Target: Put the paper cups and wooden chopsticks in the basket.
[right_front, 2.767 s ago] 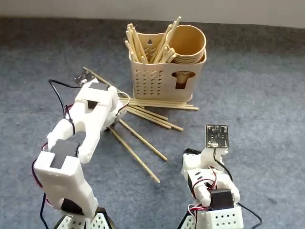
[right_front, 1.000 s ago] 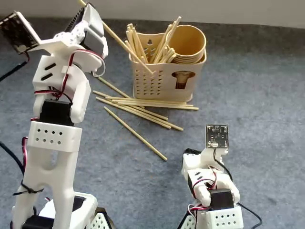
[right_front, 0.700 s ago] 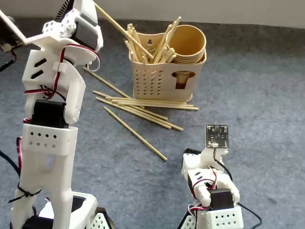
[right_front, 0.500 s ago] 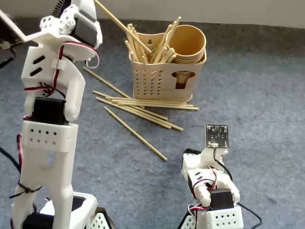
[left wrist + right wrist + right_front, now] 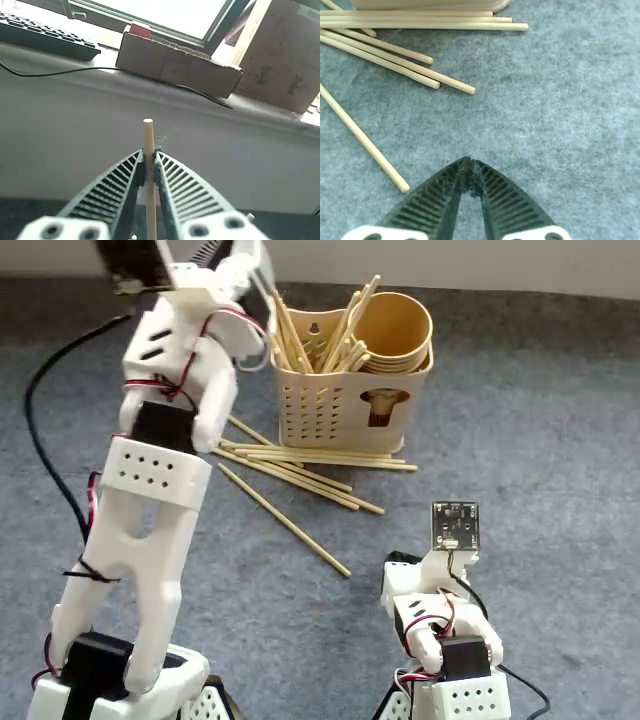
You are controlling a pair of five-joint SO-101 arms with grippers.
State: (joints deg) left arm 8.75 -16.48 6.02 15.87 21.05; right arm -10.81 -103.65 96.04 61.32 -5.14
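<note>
Up beside basket [image 5: 345, 412] rim: L gripper [image 5: 149, 161] clamped on 1 chopstick [image 5: 148, 137], its end poking past tips | R gripper [image 5: 468, 176] closed, empty, low over mat [image 5: 540, 440] | cups [image 5: 398, 332] in basket | loose chopsticks [image 5: 300, 472] on mat, just in front of basket

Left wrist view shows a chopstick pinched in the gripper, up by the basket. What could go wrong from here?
1. The left gripper pinches the chopstick at its fingertips alone, so it might swivel or slip.
2. The basket already bristles with leaning sticks; the new one could catch on them and fall outside, among the loose chopsticks on the table.
</note>
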